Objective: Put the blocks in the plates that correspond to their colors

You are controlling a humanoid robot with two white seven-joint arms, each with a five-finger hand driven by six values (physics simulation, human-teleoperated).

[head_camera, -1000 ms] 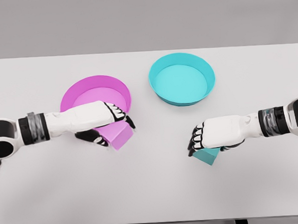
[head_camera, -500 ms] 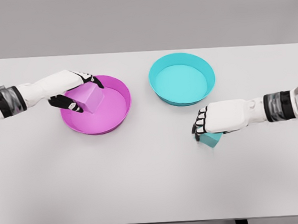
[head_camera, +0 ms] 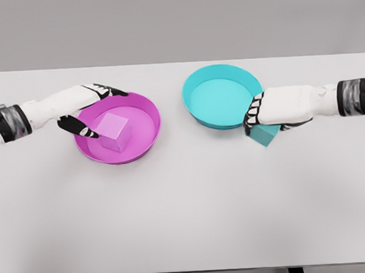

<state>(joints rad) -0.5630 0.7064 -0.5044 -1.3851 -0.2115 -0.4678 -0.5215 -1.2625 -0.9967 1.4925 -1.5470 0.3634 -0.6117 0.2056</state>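
In the head view, a pink block (head_camera: 114, 132) is seen resting inside the pink plate (head_camera: 145, 108), toward its left half, on a white table (head_camera: 186, 203). The left robot hand (head_camera: 86, 108) is held over the plate's left rim with fingers spread and nothing gripped; the thumb tip lies just beside the block, and contact cannot be judged. The left arm is cut off at the picture's left edge. A teal block (head_camera: 265, 134) is pinched by the right robot hand (head_camera: 262, 114), fingers curled over its top, so that only its lower part is shown. It is held just at the right outer rim of the teal plate (head_camera: 220, 101); whether it touches the rim or the table cannot be told. The right forearm is cut off at the right edge.
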